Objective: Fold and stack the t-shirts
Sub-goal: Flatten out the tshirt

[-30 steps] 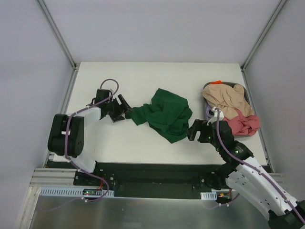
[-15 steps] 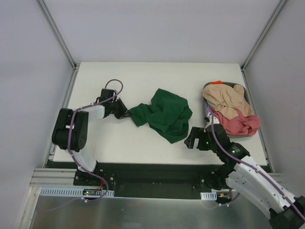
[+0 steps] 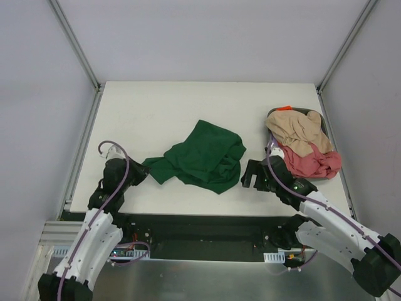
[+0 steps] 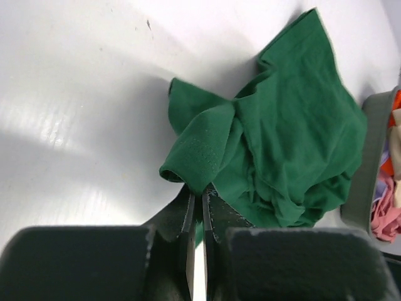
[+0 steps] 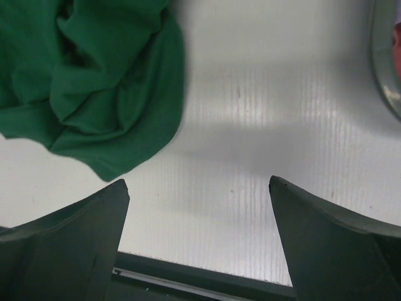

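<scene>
A dark green t-shirt lies crumpled on the white table, drawn out to a point at its left. My left gripper is shut on that left corner, and the left wrist view shows a fold of the green t-shirt pinched between the fingertips of the left gripper. A beige t-shirt and a pink-red t-shirt are heaped in a grey basket at the right. My right gripper stands open just right of the green shirt, over bare table, with nothing between its fingers.
Orange and purple bits of cloth peek from the basket. The basket's rim shows at the right wrist view's right edge. The table's near edge runs close under the right gripper. Frame posts stand at the back corners.
My left gripper shut on the green shirt's left corner and pulled it left and toward the near edge, stretching the shirt. The right gripper came down lower, still open.
</scene>
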You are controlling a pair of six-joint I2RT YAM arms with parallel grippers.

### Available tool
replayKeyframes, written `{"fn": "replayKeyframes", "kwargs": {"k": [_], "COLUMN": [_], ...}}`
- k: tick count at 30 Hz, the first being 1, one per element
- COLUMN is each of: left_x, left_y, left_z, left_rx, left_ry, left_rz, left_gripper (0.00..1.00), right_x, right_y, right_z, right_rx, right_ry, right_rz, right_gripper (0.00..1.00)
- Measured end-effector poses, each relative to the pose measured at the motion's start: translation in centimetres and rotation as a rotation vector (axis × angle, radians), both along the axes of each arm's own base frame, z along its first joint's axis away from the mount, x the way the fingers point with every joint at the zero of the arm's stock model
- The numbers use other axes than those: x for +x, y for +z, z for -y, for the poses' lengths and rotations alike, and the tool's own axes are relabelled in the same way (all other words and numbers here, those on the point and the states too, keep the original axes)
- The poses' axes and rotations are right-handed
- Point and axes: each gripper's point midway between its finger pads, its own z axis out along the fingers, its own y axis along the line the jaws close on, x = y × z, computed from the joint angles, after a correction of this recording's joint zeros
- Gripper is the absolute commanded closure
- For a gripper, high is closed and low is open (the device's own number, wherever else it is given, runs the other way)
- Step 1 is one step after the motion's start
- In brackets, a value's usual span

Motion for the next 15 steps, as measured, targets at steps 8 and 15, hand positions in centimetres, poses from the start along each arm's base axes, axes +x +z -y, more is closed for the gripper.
{"fn": "replayKeyframes", "kwargs": {"k": [8,15], "left_x": [-1.8,-3.2], "left_y": [0.9,-2.3], "left_z": [-1.9,-2.5], "left_rx": [0.021,0.064], "left_ry": [0.093,0.105], "left_rz": [0.052,-0.108], "left_gripper": [1.0,1.0], "right_x": [3.0,6.3], "right_y": [0.3,-0.7], "right_z": [0.8,-1.7], "right_rx": [-0.035,0.006], "right_ry": [-0.107,-0.082], "right_rz": [0.035,-0.04], "right_gripper": [0.04,0.14]}}
